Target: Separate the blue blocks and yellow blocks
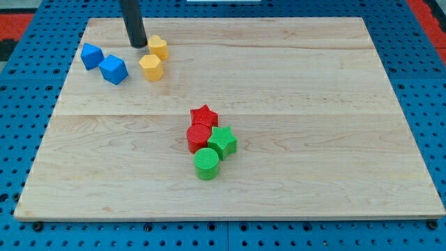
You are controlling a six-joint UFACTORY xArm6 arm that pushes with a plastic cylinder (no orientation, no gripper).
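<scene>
Two blue blocks sit at the view's top left: one (91, 56) further left, the other (113, 70) just right and below it, touching or nearly so. Two yellow blocks stand to their right: a heart-like one (158, 47) above and a hexagonal one (151, 67) below it. My tip (137, 45) rests on the board between the two colours, just left of the upper yellow block and above and right of the blue pair. A narrow gap separates the right blue block from the lower yellow block.
A cluster lies mid-board: a red star (204, 116), a red cylinder (198, 137), a green star (223, 141) and a green cylinder (206, 164). The wooden board (334, 139) lies on a blue pegboard surface.
</scene>
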